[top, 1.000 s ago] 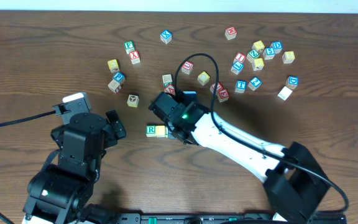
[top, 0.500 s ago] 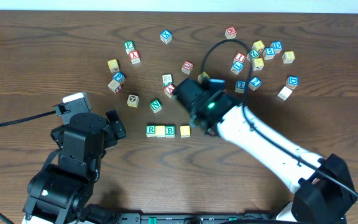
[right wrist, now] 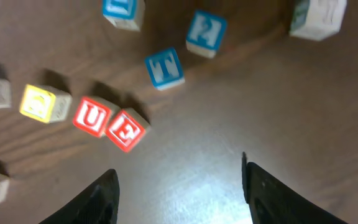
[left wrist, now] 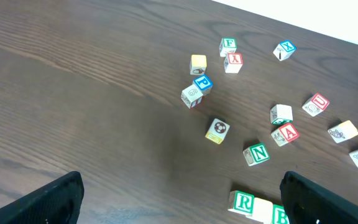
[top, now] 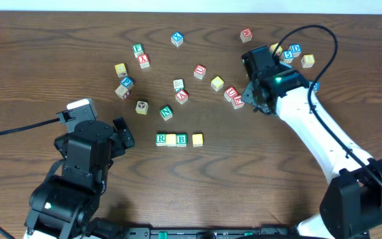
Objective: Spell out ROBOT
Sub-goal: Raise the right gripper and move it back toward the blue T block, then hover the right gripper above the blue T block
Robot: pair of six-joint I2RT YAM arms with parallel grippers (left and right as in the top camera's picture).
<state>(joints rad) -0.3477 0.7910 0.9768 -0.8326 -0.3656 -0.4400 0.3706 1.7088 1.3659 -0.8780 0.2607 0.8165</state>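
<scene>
A row stands on the table in the overhead view: green R cube (top: 161, 139), yellow cube (top: 171, 139) and green B cube (top: 182, 139) touching. A second yellow cube (top: 197, 139) sits a small gap to their right. The left wrist view shows the R (left wrist: 244, 202) and B (left wrist: 280, 216) at its lower edge. The blue T cube (right wrist: 164, 68) lies ahead of my right gripper (right wrist: 179, 199), which is open and empty above bare wood. In the overhead view my right gripper (top: 254, 94) covers the T. My left gripper (left wrist: 185, 205) is open and empty, left of the row.
Red U (right wrist: 92, 116) and E (right wrist: 127, 129) cubes lie just left of the T, and a blue 2 cube (right wrist: 205, 32) lies beyond it. The green N cube (top: 166, 113) sits above the row. Several more cubes are scattered across the far half of the table (top: 58, 53).
My right arm has swung from the row up and right to the cube cluster, leaving the second yellow cube at the row's right end. Its jaws have opened wider. The left arm is still.
</scene>
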